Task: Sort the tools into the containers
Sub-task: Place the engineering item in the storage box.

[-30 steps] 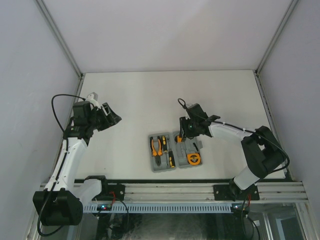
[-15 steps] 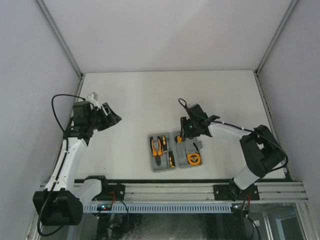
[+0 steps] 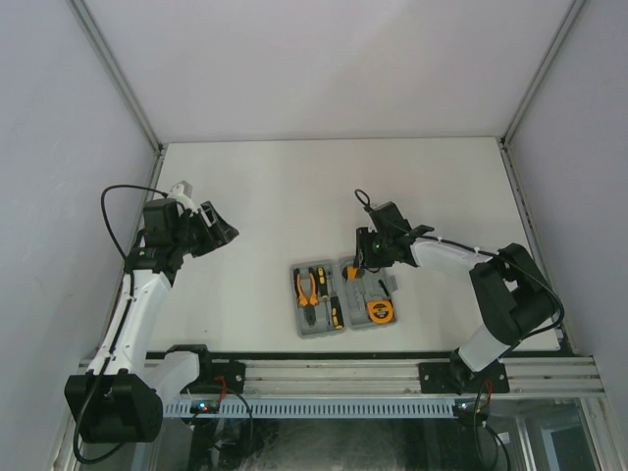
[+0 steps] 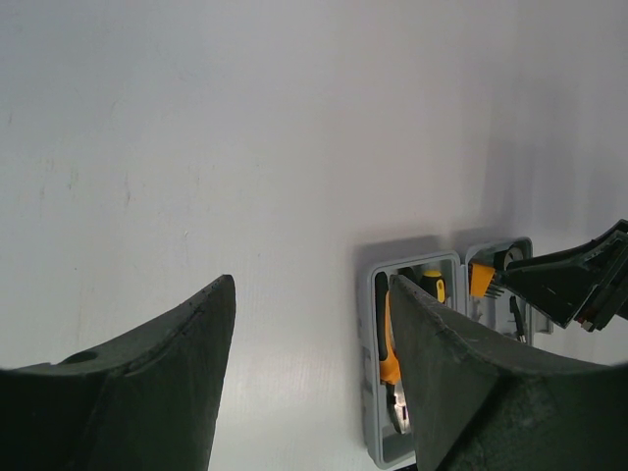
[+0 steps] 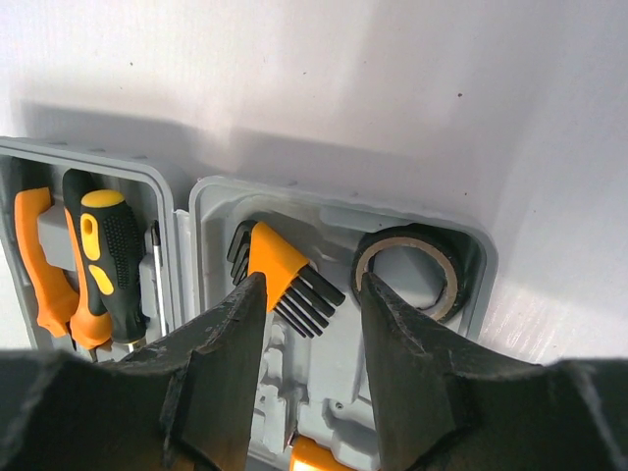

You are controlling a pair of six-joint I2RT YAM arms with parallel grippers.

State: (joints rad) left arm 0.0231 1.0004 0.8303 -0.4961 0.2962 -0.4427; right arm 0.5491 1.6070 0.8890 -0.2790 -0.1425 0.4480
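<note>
The open tool case [image 3: 314, 332] had its near end cut off in the right wrist view. From above, the right gripper [image 3: 365, 257] partly hid its far-right recesses. The wrist view showed the hex key set [image 5: 280, 270] and black ring [image 5: 407, 270] seated there, just below parted, empty jaws. The left gripper [image 3: 226, 234], spread and empty, hung well apart.

Lit brightly and evenly from overhead, with no glare. Throws soft grey shadows on the white table [image 5: 294, 59] behind the tool case [image 5: 339, 201], and beside it in the left wrist view. Keeps the dark near fingers [image 4: 128, 383] crisp in both wrist views. Renders the overhead view sharp.
</note>
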